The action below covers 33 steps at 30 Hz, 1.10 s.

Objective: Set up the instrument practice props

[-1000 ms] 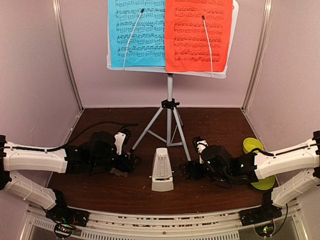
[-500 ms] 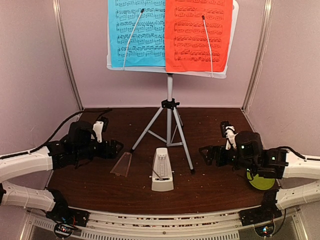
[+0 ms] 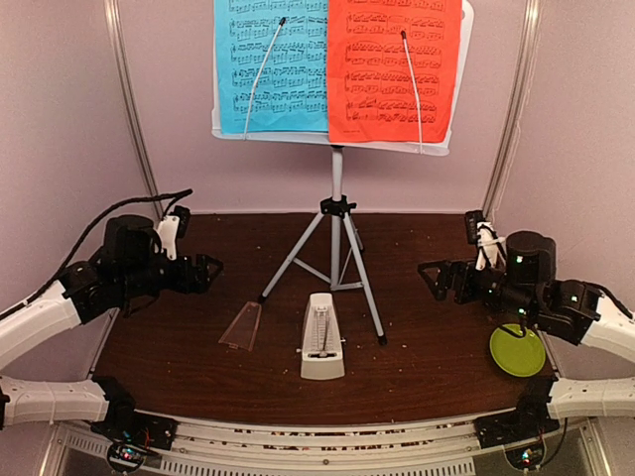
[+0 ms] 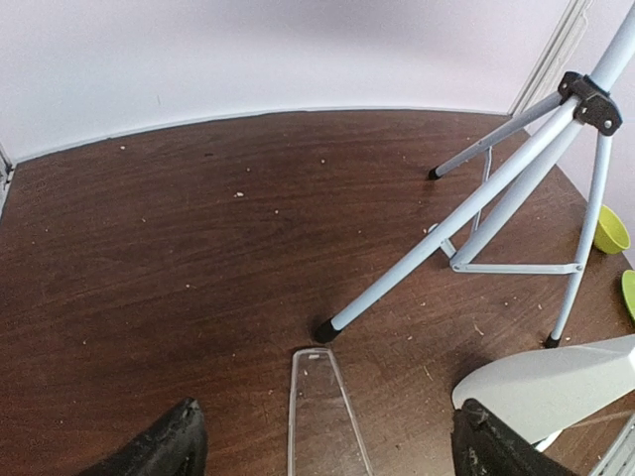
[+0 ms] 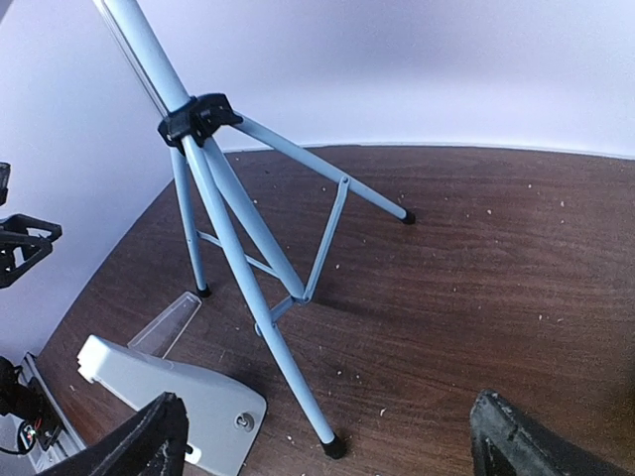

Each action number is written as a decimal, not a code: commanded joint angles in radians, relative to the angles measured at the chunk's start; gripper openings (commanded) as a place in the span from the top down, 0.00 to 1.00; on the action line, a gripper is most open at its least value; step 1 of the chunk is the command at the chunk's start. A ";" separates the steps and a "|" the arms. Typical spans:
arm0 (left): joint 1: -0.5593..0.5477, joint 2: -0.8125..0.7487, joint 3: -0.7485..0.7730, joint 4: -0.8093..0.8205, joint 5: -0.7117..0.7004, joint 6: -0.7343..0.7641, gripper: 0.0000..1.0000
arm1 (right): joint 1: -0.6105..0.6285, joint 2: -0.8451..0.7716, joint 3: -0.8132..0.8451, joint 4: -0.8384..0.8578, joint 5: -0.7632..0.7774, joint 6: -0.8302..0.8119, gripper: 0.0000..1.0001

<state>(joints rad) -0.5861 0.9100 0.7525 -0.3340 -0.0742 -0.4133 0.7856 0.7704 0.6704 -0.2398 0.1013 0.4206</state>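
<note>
Basically looks set up. Left pincer (image 3: pixel 203 270) is wide open and holds nothing; the same goes for the right pincer (image 3: pixel 432 278). Both hover above the table (image 3: pixel 179 347), each out to its own side and pointing inward. My read is that they sit that wide so they can't clip a leg.

- Tripod (image 3: pixel 337 248) stands between the two pincers, legs spread. The nearest foot is ahead of the left pincer and apart from it.
- Stand desk (image 3: pixel 337 142) sits on the pole, well above both pincers. The blue sheet (image 3: pixel 270 69) is on the left pincer's side and the red sheet (image 3: pixel 392 69) on the right's, their edges meeting. A thin wire arm (image 3: pixel 263 69) lies across each sheet, probably to hold the paper against the tilted desk.
- Metronome (image 3: pixel 322 337) is between the pincers and nearer the arm bases than either, just in front of the tripod. Its front is uncovered. It's upright.
- Clear cover (image 4: pixel 322 416) lies flat directly ahead of the left pincer, beside the metronome and not touching it. It's probably off so the pendulum is free.
- Green dish (image 3: pixel 517 349) is behind the right pincer, under that arm. It isn't part of the job.
</note>
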 commanded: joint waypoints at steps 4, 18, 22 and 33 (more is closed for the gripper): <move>0.005 -0.015 0.120 -0.118 0.004 0.010 0.02 | -0.028 -0.134 -0.012 0.031 -0.024 -0.029 0.00; 0.006 -0.127 0.058 -0.205 -0.151 -0.169 0.02 | -0.031 -0.308 -0.169 0.068 0.018 0.030 0.00; 0.006 -0.164 -0.014 -0.215 -0.186 -0.226 0.02 | -0.032 -0.326 -0.223 0.087 0.027 0.055 0.00; 0.006 -0.178 -0.116 -0.191 -0.209 -0.291 0.02 | -0.041 -0.304 -0.315 0.169 0.010 0.101 0.00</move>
<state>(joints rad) -0.5858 0.7422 0.6426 -0.5533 -0.2516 -0.6689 0.7544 0.4561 0.3717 -0.1303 0.1093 0.5018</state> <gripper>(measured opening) 0.977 1.000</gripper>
